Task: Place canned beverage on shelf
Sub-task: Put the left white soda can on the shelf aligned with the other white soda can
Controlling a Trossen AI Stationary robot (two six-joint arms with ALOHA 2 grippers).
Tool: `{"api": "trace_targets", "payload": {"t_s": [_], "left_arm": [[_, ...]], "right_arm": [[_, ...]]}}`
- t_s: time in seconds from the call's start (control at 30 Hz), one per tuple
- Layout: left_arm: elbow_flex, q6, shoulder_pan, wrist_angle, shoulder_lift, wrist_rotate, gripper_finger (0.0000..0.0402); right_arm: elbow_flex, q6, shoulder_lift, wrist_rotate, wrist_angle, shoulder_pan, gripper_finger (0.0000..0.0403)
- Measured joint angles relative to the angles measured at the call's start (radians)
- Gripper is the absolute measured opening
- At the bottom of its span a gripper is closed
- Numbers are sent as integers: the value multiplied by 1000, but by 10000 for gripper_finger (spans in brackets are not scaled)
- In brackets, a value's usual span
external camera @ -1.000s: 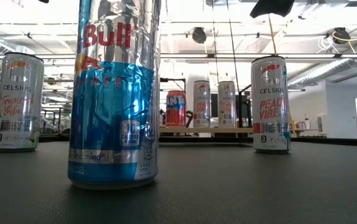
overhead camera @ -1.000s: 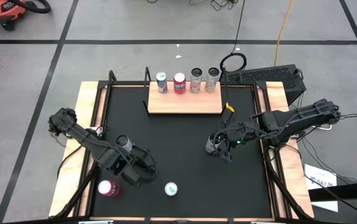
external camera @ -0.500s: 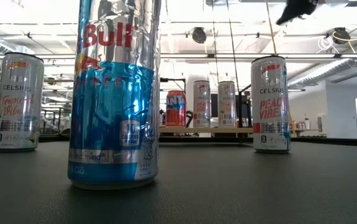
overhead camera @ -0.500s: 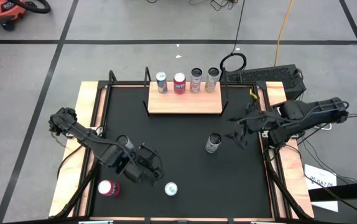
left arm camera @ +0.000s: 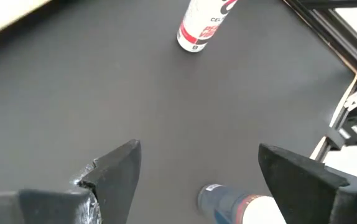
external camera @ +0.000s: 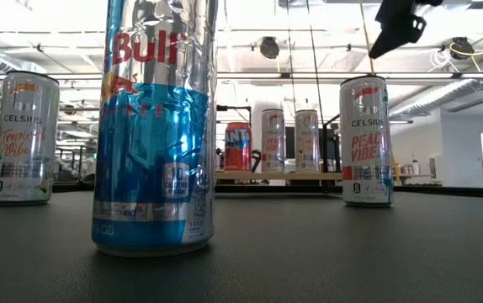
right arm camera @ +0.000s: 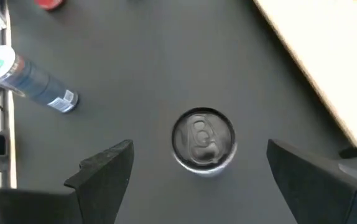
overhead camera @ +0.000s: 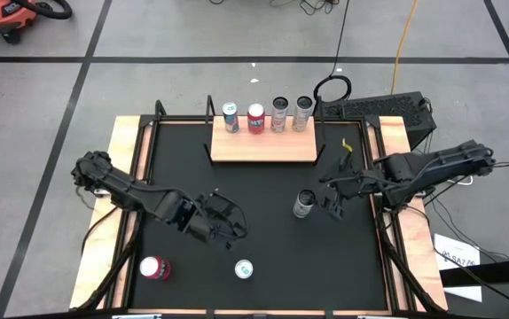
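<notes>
right tool [overhead camera: 336, 206] back beside the silver can [overhead camera: 304, 203], fingers apart, nothing held | we read this as a fresh approach | can upright on bench, shelf [overhead camera: 263, 145] well apart | left tool [overhead camera: 228, 226] open, now mid-mat

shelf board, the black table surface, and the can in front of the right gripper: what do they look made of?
Small rectangular light-wood shelf board: pale unpainted wood or plywood by its matte tan face, with thin black brackets, probably metal.
Black table mat: dull, non-reflective sheet, perhaps rubber or foam; cannot tell which.
Silver can with pull-tab lid before the open right gripper: shiny metal, likely aluminium, judging by the stamped lid.
</notes>
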Motion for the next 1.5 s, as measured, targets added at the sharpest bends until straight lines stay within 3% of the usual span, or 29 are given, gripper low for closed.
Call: {"api": "trace_targets", "payload": {"t_s": [0.3, 0.4, 0.93, 1.1, 1.5], "left_arm": [[0, 43, 40, -1, 0, -19, 319], [0, 59, 41, 0, 0, -19, 319], [0, 90, 41, -10, 0, -14, 319], [0, 115, 43, -10, 0, -12, 319], [0, 121, 69, -44, -15, 0, 319]], "right_arm": [[-11, -171, 94, 35, 24, -4, 384], [-12, -170, 133, 34, 24, -12, 397], [-12, -156, 258, -18, 44, -59, 392], [-12, -153, 263, -21, 39, -69, 358], [-12, -135, 262, -24, 41, -80, 236]]}}
